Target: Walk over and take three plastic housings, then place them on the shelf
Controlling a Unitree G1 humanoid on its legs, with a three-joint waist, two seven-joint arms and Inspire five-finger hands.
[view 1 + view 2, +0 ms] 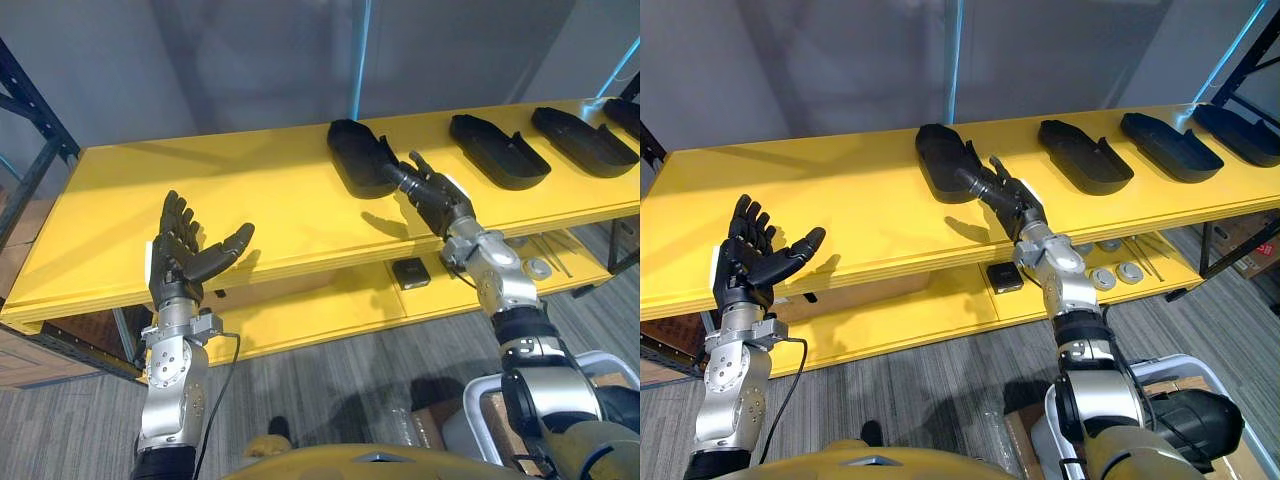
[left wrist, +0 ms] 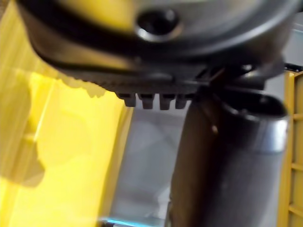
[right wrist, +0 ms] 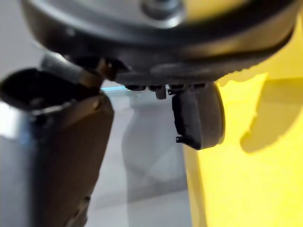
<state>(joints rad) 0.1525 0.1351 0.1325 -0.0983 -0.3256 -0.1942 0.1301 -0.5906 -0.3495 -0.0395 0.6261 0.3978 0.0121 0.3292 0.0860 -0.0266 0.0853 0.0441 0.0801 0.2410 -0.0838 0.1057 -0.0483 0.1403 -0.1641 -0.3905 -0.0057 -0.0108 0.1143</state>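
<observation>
Left eye view gives me the right robot hand stretched out over the yellow shelf. Its fingers are straight and apart and hold nothing. Their tips sit right at the near end of the closest plastic housing, though I cannot tell whether they actually touch it. The next housing lies on the shelf off that robot hand's right side, with two more in the same row past it.

The left robot hand hangs well away on the other side, at the shelf's front edge. Its palm is turned inward, its fingers are spread, and it is empty. In the right wrist view the housing's rounded dark end shows just past the fingertips.

I read this as the hand drawing back after setting the housing down, with no housing in either robot hand now. The part looks like a shallow, thin-walled shell, so I would not shove forward, since a push at its end will likely slide it deeper along the smooth board. I would keep the fingers open and off the rim while drawing back, keeping clear of the next housing.
</observation>
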